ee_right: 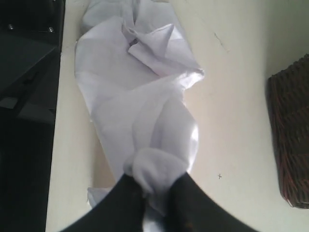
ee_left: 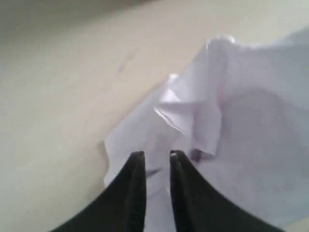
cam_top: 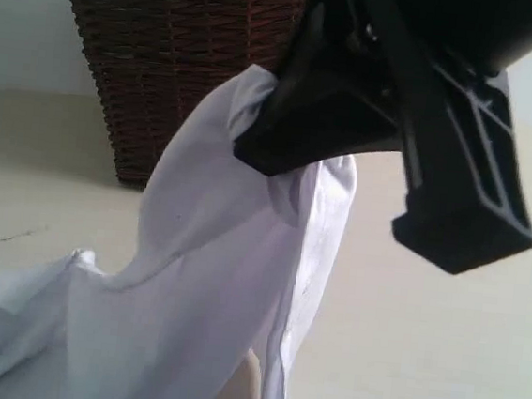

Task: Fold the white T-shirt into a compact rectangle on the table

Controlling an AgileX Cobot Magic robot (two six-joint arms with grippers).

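Note:
The white T-shirt (cam_top: 192, 277) lies crumpled on the table (cam_top: 440, 348), with one part pulled up in a bunch. My right gripper (ee_right: 154, 181) is shut on that bunch of cloth; in the exterior view its black fingers (cam_top: 282, 126) hold the cloth raised in front of the basket. The rest of the shirt (ee_right: 135, 82) trails away from it across the table (ee_right: 231, 121). My left gripper (ee_left: 157, 154) hovers at an edge of the shirt (ee_left: 231, 121). Its jaws stand a narrow gap apart with white cloth showing in the gap; whether they pinch it is unclear. Lettering and collar are hidden.
A dark brown wicker basket (cam_top: 166, 58) stands on the table behind the raised cloth, also seen beside the shirt in the right wrist view (ee_right: 289, 140). A dark structure (ee_right: 24, 96) runs along the table's edge. Bare table (ee_left: 58, 96) lies beside the left gripper.

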